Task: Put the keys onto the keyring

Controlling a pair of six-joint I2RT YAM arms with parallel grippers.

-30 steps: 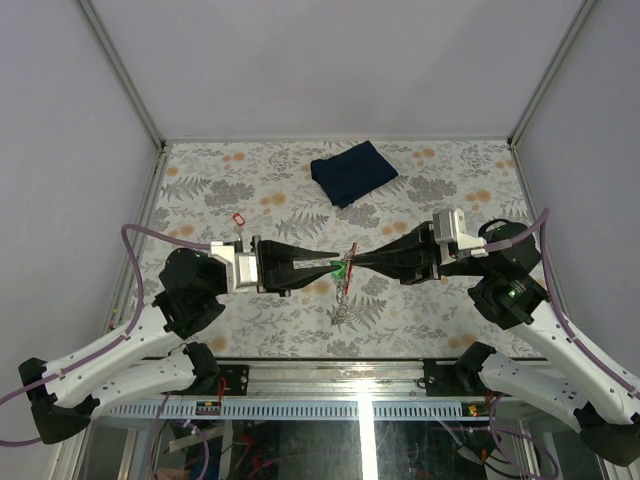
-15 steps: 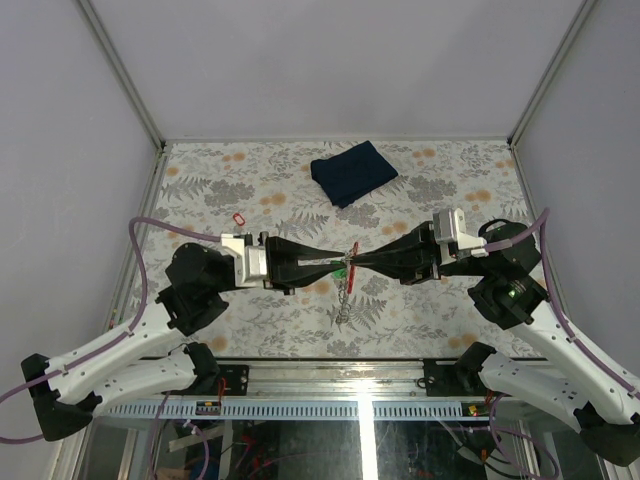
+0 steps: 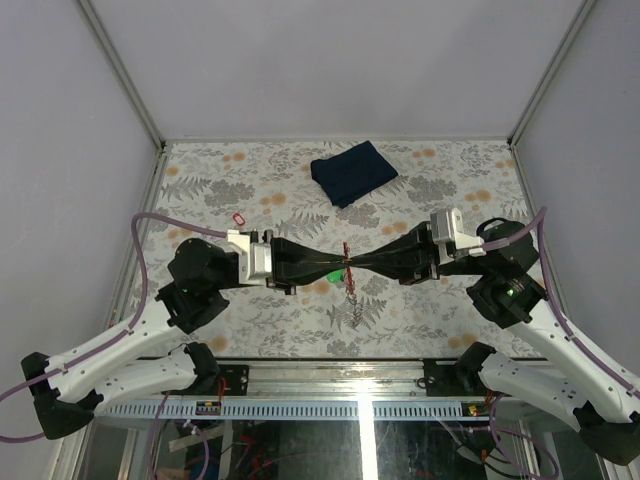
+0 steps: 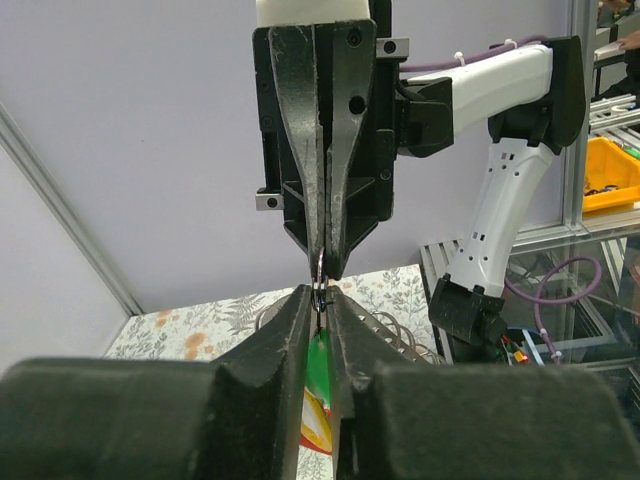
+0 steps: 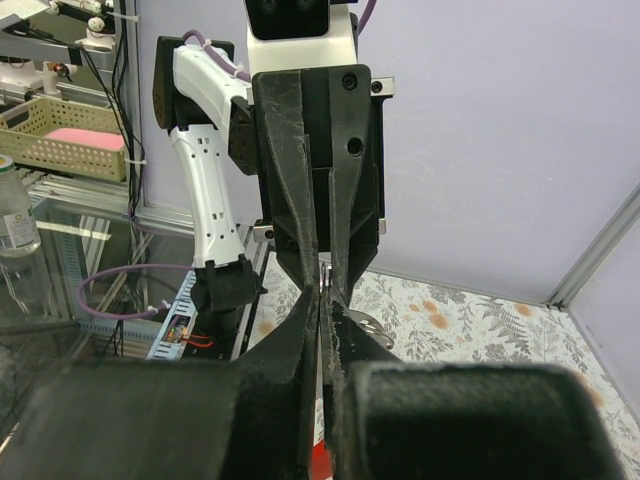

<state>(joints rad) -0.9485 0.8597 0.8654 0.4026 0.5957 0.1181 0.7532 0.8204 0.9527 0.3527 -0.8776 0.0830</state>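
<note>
Left wrist: green-headed key, thin keyring

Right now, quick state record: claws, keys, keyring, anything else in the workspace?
left claw: closing on keyring
right claw: shut on keyring, tip to tip with left claw
yellow-orange key: just below green key
keyring: dangles below the claws, red tag on it
other: dark blue cloth, lying beyond the claws

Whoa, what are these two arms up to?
The two arms meet tip to tip above the flowery table. The left gripper closes on the keyring, with the green key just below; the right gripper is shut on the keyring, whose red tag shows at the meeting point. Whether the key is on the ring yet is unclear.
</note>
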